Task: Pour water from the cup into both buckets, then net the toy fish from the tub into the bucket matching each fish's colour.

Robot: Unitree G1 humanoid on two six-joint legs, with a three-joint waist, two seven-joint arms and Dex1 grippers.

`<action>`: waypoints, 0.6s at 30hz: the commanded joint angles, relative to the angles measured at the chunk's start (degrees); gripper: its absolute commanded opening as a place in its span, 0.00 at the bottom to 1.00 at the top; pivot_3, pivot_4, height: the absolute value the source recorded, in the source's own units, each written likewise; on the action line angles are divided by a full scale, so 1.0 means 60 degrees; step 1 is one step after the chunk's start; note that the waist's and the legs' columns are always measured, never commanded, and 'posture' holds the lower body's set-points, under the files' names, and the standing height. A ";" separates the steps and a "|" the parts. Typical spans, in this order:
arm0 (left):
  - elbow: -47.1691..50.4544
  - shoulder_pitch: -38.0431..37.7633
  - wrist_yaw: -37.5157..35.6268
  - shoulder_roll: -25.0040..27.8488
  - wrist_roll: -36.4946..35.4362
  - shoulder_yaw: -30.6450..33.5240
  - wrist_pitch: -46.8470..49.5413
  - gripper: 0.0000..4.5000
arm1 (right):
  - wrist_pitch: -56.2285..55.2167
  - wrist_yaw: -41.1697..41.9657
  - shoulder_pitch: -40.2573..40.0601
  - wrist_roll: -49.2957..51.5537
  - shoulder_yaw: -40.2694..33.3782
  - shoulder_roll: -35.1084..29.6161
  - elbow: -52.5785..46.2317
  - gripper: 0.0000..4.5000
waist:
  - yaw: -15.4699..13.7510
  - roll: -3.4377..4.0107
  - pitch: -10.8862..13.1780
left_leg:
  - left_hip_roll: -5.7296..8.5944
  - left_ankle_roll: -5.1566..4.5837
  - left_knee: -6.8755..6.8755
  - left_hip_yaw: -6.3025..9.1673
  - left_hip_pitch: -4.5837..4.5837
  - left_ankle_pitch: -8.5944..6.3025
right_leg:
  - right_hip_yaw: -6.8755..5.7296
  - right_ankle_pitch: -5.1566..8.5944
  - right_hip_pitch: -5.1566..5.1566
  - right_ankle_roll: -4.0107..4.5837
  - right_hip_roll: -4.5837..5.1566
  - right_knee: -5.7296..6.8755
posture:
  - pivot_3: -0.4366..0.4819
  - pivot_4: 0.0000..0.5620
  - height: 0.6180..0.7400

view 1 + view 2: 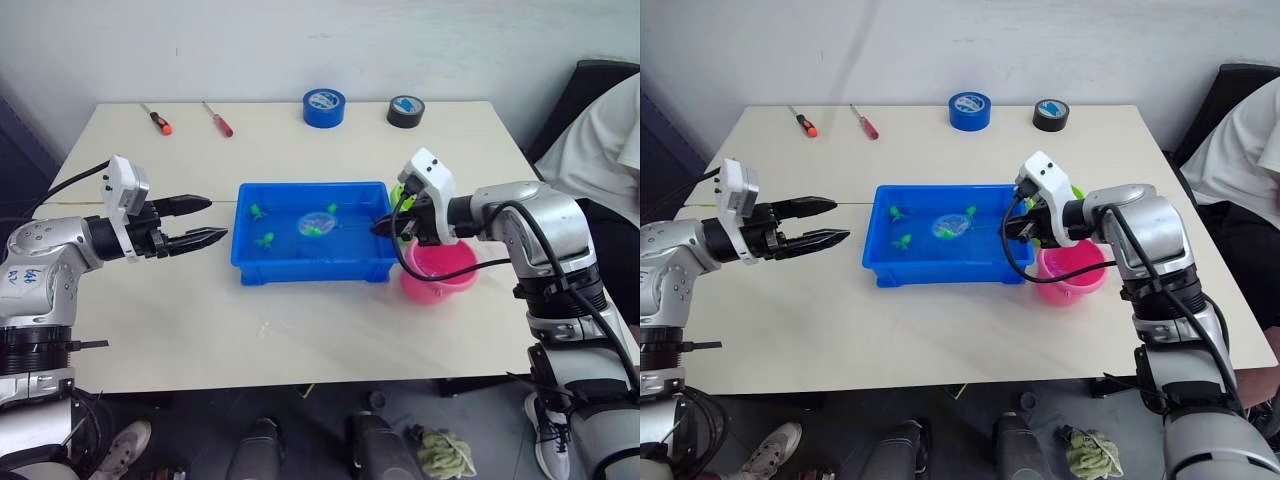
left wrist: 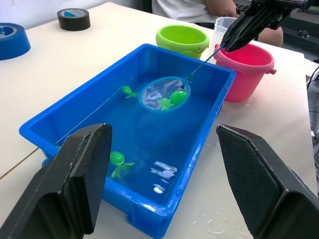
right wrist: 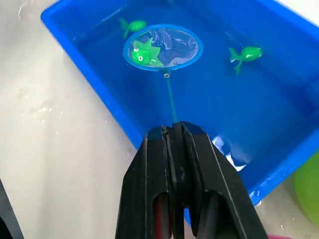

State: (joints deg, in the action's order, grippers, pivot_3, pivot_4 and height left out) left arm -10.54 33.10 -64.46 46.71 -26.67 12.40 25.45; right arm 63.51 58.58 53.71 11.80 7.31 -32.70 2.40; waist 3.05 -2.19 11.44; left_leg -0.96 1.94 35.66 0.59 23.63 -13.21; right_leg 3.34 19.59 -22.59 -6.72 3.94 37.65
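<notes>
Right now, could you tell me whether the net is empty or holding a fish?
Holding one: a green fish lies inside the net hoop, low in the tub. The right gripper grips the handle.

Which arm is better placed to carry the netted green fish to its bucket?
Right. Its end effector is shut on the net holding a green fish, beside the green bucket. The left end effector is open, outside the tub.

our two head views look forward and down over the table (image 1: 300, 330) from nearly the same spot. the left wrist view looks low across the tub (image 2: 75, 119) toward the pink bucket (image 2: 249, 64), the right wrist view steeply, perhaps closest, into it; all share the tub.
</notes>
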 commanded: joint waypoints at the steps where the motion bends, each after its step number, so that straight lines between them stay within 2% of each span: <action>1: -0.0062 0.0218 -0.0125 0.0170 -0.0025 0.0043 -0.0145 0.82 | 0.0105 -0.0266 0.0050 0.0444 -0.0379 -0.0094 -0.0497 0.00 | 0.0004 0.0000 0.0000 | 0.0000 0.0000 -0.0001 0.0000 0.0000 0.0000 | 0.0001 0.0000 0.0000 0.0000 -0.0012 0.0000 | 0.48 0.27 0.95; 7: -0.0208 0.0442 -0.0206 0.0134 -0.0002 -0.0073 -0.0177 0.82 | 0.0158 -0.0726 -0.0516 0.1017 -0.1129 -0.0402 -0.1149 0.00 | -0.0015 -0.0001 0.0000 | -0.0012 0.0000 -0.0004 0.0005 0.0006 0.0000 | -0.0001 0.0000 -0.0003 0.0000 -0.0036 -0.0004 | 0.48 0.27 0.95; 13: -0.0734 0.0967 -0.0357 0.0065 0.0120 -0.0298 -0.0381 0.82 | 0.0209 -0.1137 -0.1189 0.1564 -0.2284 -0.1271 -0.1755 0.00 | -0.0154 0.0000 0.0000 | 0.0001 -0.0002 0.0004 0.0013 0.0040 0.0001 | -0.0009 -0.0001 -0.0023 -0.0002 -0.0030 -0.0012 | 0.48 0.27 0.95; 18: -0.1370 0.1514 -0.0584 -0.0078 0.0314 -0.0566 -0.0668 0.82 | -0.0033 -0.1589 -0.1572 0.1650 -0.3074 -0.2001 -0.1579 0.00 | -0.0208 0.0000 0.0000 | 0.0004 -0.0002 0.0013 0.0017 0.0066 0.0001 | -0.0014 -0.0001 -0.0041 -0.0002 -0.0046 -0.0014 | 0.48 0.27 0.95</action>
State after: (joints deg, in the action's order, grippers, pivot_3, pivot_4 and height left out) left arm -18.42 40.74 -67.29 46.10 -25.19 8.91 22.66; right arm 64.78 49.75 43.98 20.92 -8.21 -43.29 -6.30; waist 1.80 -2.19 11.44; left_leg -0.93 1.93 35.74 0.68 24.03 -13.20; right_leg 3.27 19.58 -22.85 -6.73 3.65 37.56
